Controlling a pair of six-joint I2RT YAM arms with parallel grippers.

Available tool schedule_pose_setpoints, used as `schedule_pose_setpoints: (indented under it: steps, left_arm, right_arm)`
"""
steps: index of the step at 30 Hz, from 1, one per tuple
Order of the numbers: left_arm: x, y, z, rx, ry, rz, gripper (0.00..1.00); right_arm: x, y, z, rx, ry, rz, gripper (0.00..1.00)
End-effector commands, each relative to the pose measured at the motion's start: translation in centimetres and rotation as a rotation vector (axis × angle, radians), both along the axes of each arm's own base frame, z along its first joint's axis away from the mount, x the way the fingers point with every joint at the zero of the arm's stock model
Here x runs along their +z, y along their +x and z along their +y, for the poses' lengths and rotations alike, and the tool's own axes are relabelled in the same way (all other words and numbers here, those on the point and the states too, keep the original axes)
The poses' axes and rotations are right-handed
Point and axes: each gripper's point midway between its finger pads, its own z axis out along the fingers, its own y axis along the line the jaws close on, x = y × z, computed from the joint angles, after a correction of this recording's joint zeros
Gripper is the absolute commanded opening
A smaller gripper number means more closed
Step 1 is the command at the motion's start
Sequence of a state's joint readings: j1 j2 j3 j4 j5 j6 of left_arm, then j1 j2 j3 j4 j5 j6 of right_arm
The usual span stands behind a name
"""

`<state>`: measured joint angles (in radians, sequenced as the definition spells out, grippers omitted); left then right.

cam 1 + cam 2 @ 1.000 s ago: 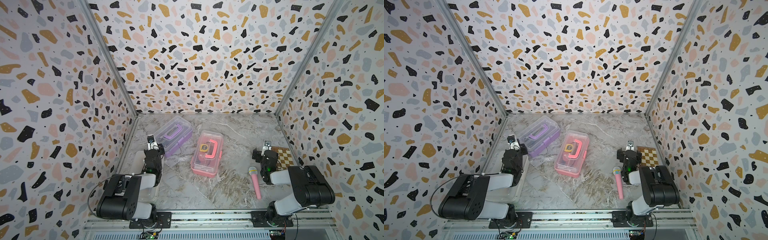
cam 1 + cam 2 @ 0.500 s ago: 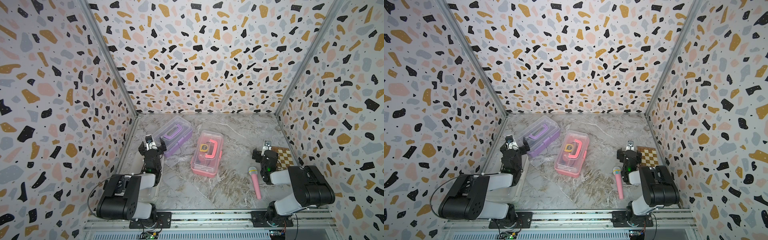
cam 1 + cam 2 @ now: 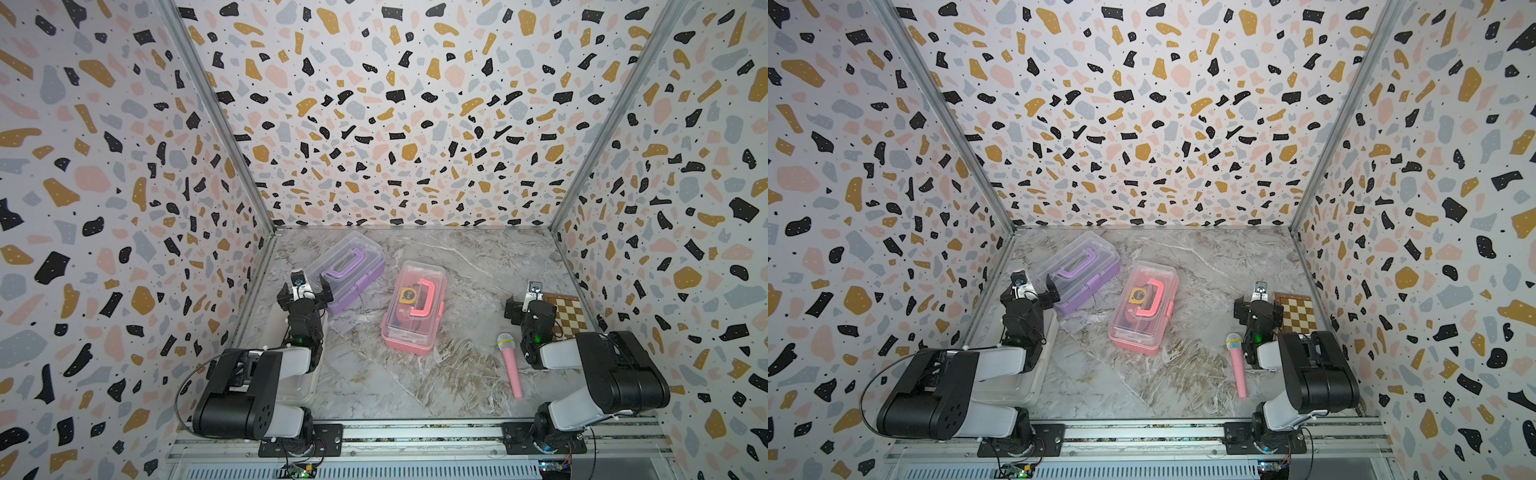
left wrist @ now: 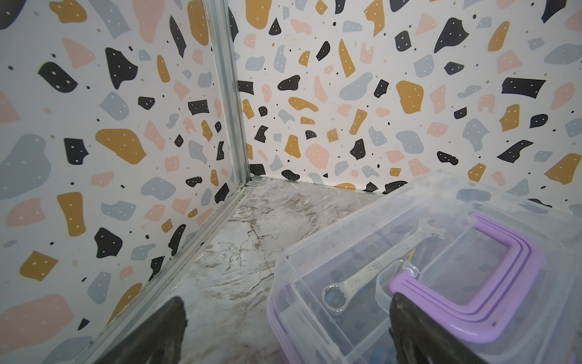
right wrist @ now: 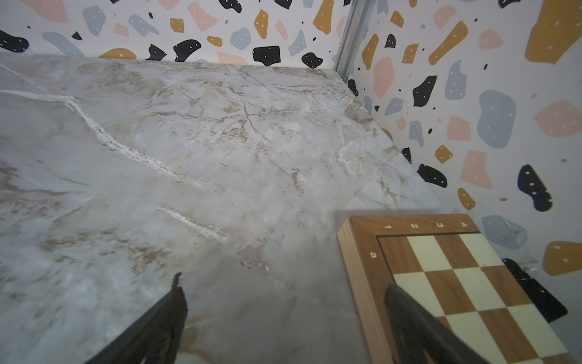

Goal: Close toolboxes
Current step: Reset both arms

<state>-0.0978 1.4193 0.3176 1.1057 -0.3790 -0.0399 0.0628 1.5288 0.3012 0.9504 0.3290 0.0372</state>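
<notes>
Plastic throughout, so all three boxes should be light, stiff and slick, apt to skate on the marble table (image 3: 478,266) if pushed sideways; the white-based clear plastic toolbox (image 3: 297,386) lies under the left arm, behind the left hand (image 3: 304,289), mostly hidden; the purple-based toolbox with clear lid and purple U-handle (image 4: 441,268) sits just ahead of that hand, jaws spread wide and empty, lid apparently down; the pink-based clear-lidded toolbox (image 3: 413,307) lies between both hands; press lids from above near the latch; the right hand (image 3: 524,300) gapes empty.
</notes>
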Motion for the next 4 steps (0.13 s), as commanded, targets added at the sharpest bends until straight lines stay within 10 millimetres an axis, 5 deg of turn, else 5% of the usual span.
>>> schedule_pose_setpoints:
  steps: [1, 4]
  left_arm:
    - [-5.94, -1.12, -0.27, -0.026, 0.032, 0.226, 0.99]
    - [-5.79, -1.22, -0.32, -0.029, 0.029, 0.217, 0.99]
  right_arm:
    - [1.08, 0.60, -0.20, -0.011, 0.004, -0.033, 1.00]
    - [1.08, 0.59, -0.24, -0.013, 0.005, -0.033, 1.00]
